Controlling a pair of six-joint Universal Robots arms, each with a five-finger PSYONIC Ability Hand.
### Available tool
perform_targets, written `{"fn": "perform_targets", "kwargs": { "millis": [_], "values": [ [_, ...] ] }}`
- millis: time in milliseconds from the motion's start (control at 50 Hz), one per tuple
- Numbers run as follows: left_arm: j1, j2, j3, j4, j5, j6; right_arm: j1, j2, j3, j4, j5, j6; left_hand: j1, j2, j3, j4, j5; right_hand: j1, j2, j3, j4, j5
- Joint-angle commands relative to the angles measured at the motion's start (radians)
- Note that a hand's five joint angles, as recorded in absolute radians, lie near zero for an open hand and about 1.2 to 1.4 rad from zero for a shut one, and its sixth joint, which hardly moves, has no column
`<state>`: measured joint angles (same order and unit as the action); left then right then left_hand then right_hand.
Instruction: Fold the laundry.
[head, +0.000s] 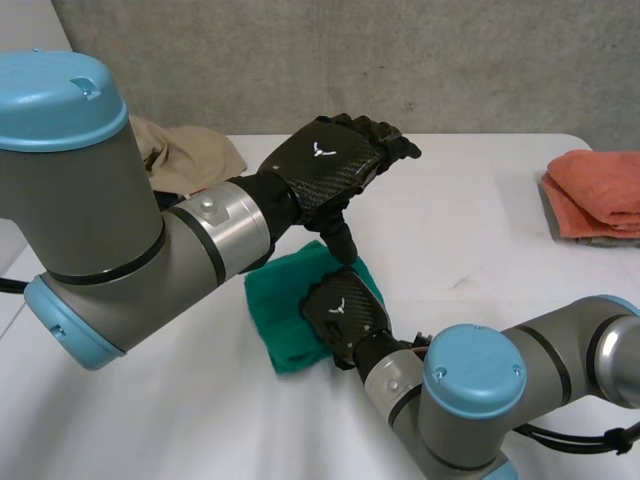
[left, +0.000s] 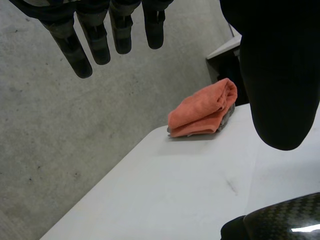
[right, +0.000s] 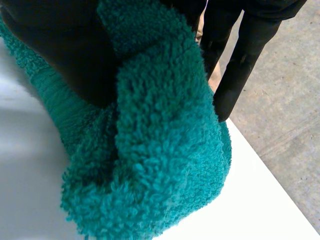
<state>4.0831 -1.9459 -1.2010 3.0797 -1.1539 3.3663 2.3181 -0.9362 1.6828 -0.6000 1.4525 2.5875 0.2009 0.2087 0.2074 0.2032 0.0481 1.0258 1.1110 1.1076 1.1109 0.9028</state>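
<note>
The right robot hand (head: 345, 310) pinches the folded green terry towel (head: 285, 325); the left robot hand (head: 335, 160) hovers above, fingers straight and empty. Best lay the edges flush on the white desk (head: 470, 230).

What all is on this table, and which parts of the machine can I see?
green towel: one, teal green, folded on the near middle of the table.
orange towel: one, orange, folded, at the table's far right, lying on the grey cloth.
grey cloth: one, grey, under the orange towel.
beige cloth: one, beige, crumpled at the table's far left.
table: one, white.
left arm: one, grey with light-blue caps, at the left.
right arm: one, same colours, at the near right.
left hand: one, black, raised above the green towel, fingers straight, holding nothing.
right hand: one, black, pinching the green towel.
</note>
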Motion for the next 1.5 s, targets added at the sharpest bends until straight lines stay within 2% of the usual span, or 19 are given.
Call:
{"fn": "perform_targets", "kwargs": {
  "millis": [20,180,260,320,500,580,680,800,900,1020,1100,1180,1200,1220,1240,1340,1440,1500],
  "values": [
    [0.002,0.001,-0.002,-0.001,0.0,-0.004,-0.003,-0.001,-0.031,0.019,0.009,0.008,-0.026,-0.033,-0.032,-0.028,-0.047,0.327,0.242,0.246,0.242,0.276],
    [0.002,0.007,0.004,0.001,0.0,-0.004,-0.081,-0.053,-0.023,0.048,0.008,0.003,-0.026,-0.033,-0.032,-0.028,-0.047,0.37,0.285,0.289,0.285,0.319],
    [0.008,0.018,0.015,0.004,-0.001,-0.005,-0.16,-0.137,-0.04,0.133,0.006,0.009,-0.026,-0.033,-0.032,-0.028,-0.047,0.37,0.285,0.289,0.285,0.319],
    [0.02,0.027,0.026,0.005,-0.001,-0.005,-0.268,-0.18,-0.058,0.158,-0.009,0.016,-0.026,-0.033,-0.032,-0.028,-0.047,0.37,0.285,0.289,0.285,0.319],
    [0.031,0.039,0.074,0.016,-0.001,-0.085,-0.466,-0.187,-0.254,0.06,-0.089,0.023,-0.026,-0.033,-0.032,-0.028,-0.047,0.37,0.285,0.289,0.285,0.319],
    [0.039,0.041,0.077,0.017,0.0,-0.11,-0.586,-0.181,-0.365,-0.017,-0.1,0.109,-0.023,-0.03,-0.029,-0.025,-0.044,0.37,0.285,0.289,0.285,0.319],
    [0.037,0.041,0.074,0.019,0.002,-0.111,-0.73,-0.086,-0.503,-0.121,-0.133,0.307,-0.023,-0.03,-0.029,-0.025,-0.044,0.37,0.285,0.289,0.285,0.319],
    [0.034,0.038,0.069,0.019,0.002,-0.111,-0.861,0.078,-0.61,-0.211,-0.208,0.347,-0.023,-0.03,-0.029,-0.025,-0.044,0.37,0.285,0.289,0.285,0.319],
    [0.03,0.027,0.064,0.019,0.002,-0.11,-0.939,0.278,-0.676,-0.276,-0.276,0.341,-0.023,-0.03,-0.029,-0.025,-0.044,0.37,0.285,0.289,0.285,0.319],
    [0.028,0.012,0.054,0.017,0.0,-0.11,-1.023,0.408,-0.667,-0.308,-0.343,0.27,-0.02,-0.027,-0.026,-0.022,-0.041,0.37,0.285,0.289,0.285,0.319],
    [0.02,0.004,0.049,0.017,0.0,-0.108,-1.048,0.442,-0.625,-0.305,-0.431,0.168,-0.02,-0.027,-0.026,-0.022,-0.041,0.37,0.285,0.289,0.285,0.319],
    [0.013,0.004,0.047,0.017,0.0,-0.107,-1.102,0.392,-0.545,-0.302,-0.485,0.095,-0.02,-0.027,-0.026,-0.022,-0.041,0.37,0.285,0.289,0.285,0.319],
    [0.013,0.005,0.047,0.017,0.0,-0.108,-1.108,0.37,-0.528,-0.3,-0.486,0.092,-0.02,-0.027,-0.026,-0.022,-0.041,0.232,0.147,0.15,0.147,0.18],
    [0.011,0.007,0.047,0.017,0.0,-0.108,-1.111,0.328,-0.499,-0.294,-0.48,0.091,-0.02,-0.027,-0.026,-0.022,-0.041,-0.394,-0.479,-0.476,-0.479,-0.446],
    [0.011,0.007,0.047,0.017,0.0,-0.108,-1.111,0.308,-0.483,-0.287,-0.475,0.092,-0.02,-0.027,-0.026,-0.022,-0.041,-0.816,-0.901,-0.898,-0.901,-0.868],
    [0.002,0.015,0.047,0.017,0.0,-0.113,-1.109,0.177,-0.417,-0.203,-0.452,0.095,-0.02,-0.027,-0.026,-0.022,-0.041,-0.851,-0.936,-0.933,-0.936,-0.903],
    [-0.036,0.019,0.046,0.016,0.0,-0.114,-1.122,0.031,-0.376,0.015,-0.425,0.092,-0.02,-0.027,-0.026,-0.022,-0.041,-0.851,-0.936,-0.933,-0.936,-0.903],
    [-0.049,0.019,0.043,0.016,0.0,-0.114,-1.131,-0.006,-0.377,0.126,-0.388,0.089,-0.02,-0.027,-0.026,-0.022,-0.041,-0.851,-0.936,-0.933,-0.936,-0.903]
  ]
}}
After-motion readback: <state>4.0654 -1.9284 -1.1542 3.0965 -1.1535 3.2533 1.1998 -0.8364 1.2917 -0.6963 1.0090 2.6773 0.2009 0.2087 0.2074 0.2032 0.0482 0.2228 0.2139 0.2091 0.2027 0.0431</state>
